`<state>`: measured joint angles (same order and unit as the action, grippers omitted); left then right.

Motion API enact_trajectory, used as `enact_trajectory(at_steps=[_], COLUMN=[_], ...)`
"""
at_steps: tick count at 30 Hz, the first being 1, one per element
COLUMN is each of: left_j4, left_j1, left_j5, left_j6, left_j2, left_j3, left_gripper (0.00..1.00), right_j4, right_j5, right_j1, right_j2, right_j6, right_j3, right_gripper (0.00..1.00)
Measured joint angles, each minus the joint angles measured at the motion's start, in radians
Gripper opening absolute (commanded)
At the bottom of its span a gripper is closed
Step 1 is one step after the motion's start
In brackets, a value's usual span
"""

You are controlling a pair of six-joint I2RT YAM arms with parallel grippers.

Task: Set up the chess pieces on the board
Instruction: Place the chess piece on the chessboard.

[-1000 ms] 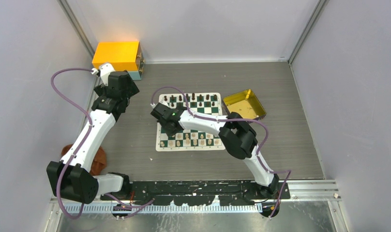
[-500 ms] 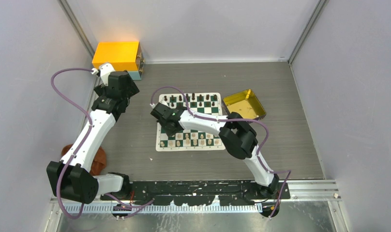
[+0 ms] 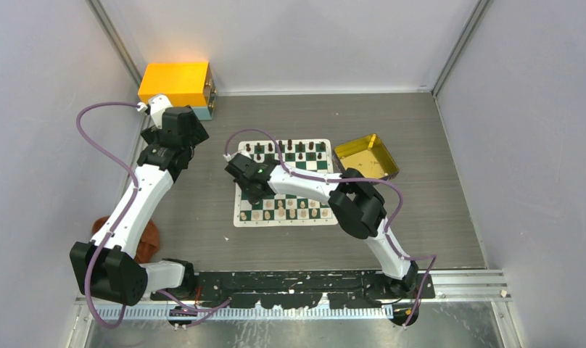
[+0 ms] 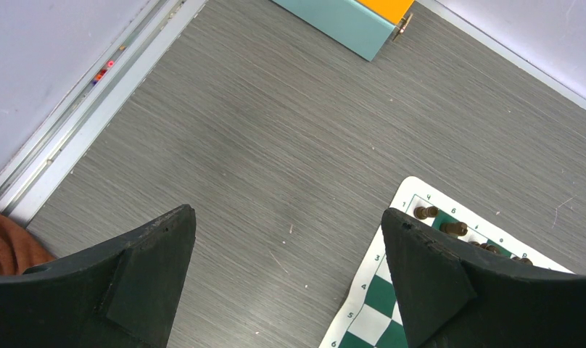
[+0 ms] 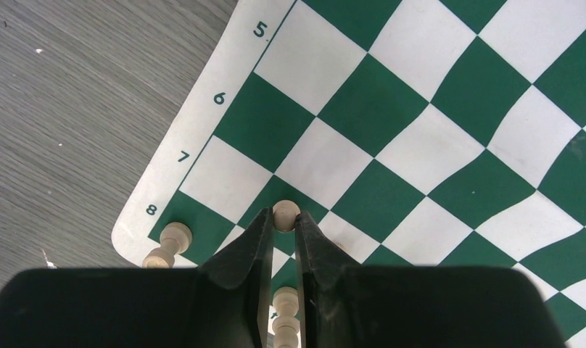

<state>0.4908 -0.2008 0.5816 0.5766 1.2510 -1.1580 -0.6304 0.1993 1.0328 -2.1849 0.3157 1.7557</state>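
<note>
The green and white board [image 3: 284,206] lies mid-table, with dark pieces [image 3: 290,147] along its far rows and cream pieces [image 3: 290,213] along its near rows. My right gripper [image 5: 285,216] is shut on the round head of a cream piece [image 5: 286,214] above the board's near left corner [image 5: 203,123]. Another cream piece [image 5: 167,243] stands on the corner square, and a third [image 5: 285,313] shows between the fingers lower down. My left gripper [image 4: 289,221] hangs open over bare table left of the board [image 4: 377,290], holding nothing.
A gold tray [image 3: 365,156] sits at the board's far right corner. An orange and teal box [image 3: 175,85] stands at the back left. A brown object [image 3: 146,239] lies by the left arm's base. Walls enclose the table on three sides.
</note>
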Motion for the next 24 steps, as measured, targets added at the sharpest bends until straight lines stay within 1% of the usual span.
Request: enact_trajectory(at_steps=[10, 13, 16, 21, 24], left_j4=[-0.002, -0.001, -0.001, -0.001, -0.001], left_j1=[0.0, 0.0, 0.0, 0.0, 0.0], left_j5=[-0.003, -0.004, -0.007, -0.01, -0.012], left_j6=[0.0, 0.0, 0.0, 0.002, 0.006], left_j2=[0.0, 0.0, 0.0, -0.002, -0.002], left_j3=[0.011, 0.023, 0.03, 0.031, 0.031], left_gripper=[1.0, 1.0, 1.0, 0.99, 0.99], right_j4=[0.078, 0.099, 0.114, 0.118, 0.114], right_j5=[-0.006, -0.007, -0.007, -0.008, -0.011], right_j1=[0.0, 0.0, 0.0, 0.0, 0.0], right_j2=[0.024, 0.035, 0.045, 0.055, 0.059], right_j6=[0.005, 0.011, 0.014, 0.023, 0.024], right_j3=[-0.072, -0.096, -0.113, -0.13, -0.135], right_gripper=[0.01, 0.03, 0.09, 0.24, 0.29])
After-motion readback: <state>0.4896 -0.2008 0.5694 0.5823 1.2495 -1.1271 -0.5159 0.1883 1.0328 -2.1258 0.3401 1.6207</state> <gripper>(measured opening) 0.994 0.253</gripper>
